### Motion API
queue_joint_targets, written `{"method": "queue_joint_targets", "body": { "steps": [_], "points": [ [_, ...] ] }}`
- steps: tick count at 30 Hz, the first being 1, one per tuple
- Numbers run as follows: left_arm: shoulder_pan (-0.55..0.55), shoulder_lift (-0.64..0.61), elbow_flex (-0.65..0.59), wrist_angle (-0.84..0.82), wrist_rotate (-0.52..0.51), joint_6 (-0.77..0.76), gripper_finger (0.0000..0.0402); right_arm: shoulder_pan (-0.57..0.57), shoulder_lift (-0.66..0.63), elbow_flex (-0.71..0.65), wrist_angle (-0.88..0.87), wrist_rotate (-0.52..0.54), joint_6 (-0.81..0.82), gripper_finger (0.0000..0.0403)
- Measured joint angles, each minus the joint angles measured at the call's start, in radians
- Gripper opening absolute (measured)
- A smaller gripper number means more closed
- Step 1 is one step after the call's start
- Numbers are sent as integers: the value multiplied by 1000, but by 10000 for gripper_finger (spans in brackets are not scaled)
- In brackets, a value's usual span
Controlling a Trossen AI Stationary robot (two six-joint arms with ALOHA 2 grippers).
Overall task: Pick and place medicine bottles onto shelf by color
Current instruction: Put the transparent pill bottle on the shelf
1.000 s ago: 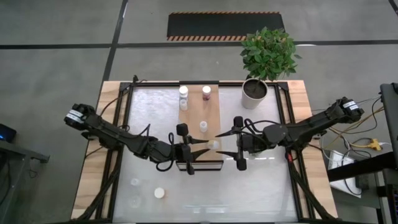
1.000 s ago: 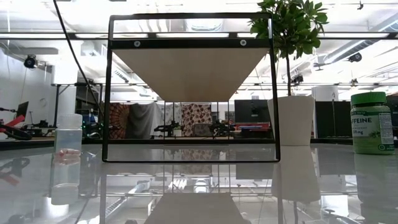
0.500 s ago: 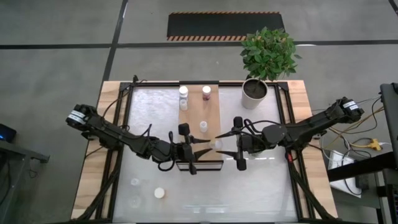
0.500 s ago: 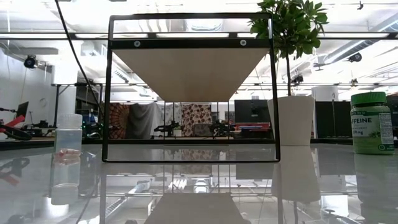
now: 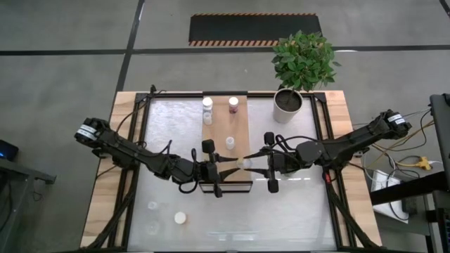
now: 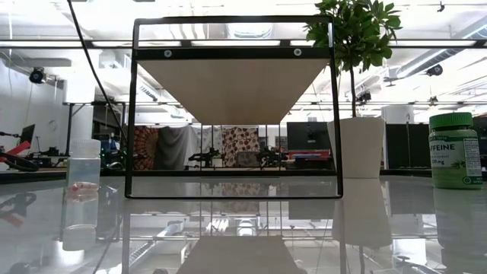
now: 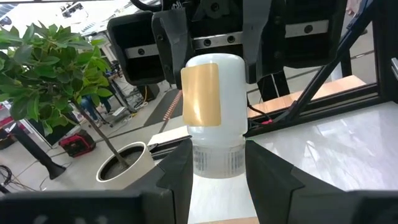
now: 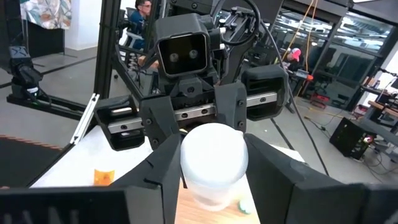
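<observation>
Both the left pincer (image 5: 226, 166) and right pincer (image 5: 247, 163) grip one white bottle (image 5: 241, 163), half hidden overhead.

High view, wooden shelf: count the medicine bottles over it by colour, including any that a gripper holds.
White round bottles standing on the light-wood shelf: 3
Maroon round bottle standing there: 1
White tan-labelled bottle gripped by left gripper and right gripper: 1
Total: 5
</observation>
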Motion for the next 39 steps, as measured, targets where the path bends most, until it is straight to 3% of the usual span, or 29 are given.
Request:
{"method": "queue_joint_targets", "body": {
  "steps": [10,17,22,27,31,34,39],
  "points": [
    [0,-13,-2,10,4,-5,111,8,-23,-2,-12,1,-27,146],
    [0,-52,-5,-8,1,2,156,46,-122,-72,25,-5,-63,138],
    [7,-61,-5,11,17,26,178,48,-161,-207,265,-47,-78,138],
    [28,-48,-9,151,177,44,183,48,-137,-372,739,-81,-124,139],
    [34,-22,-18,321,246,102,183,48,-90,-448,991,-81,-133,139],
    [48,14,-8,433,291,120,183,48,-70,-457,1041,-81,-142,139],
    [83,81,9,482,348,73,197,48,-59,-455,1034,-80,-142,139]
  ]
}}
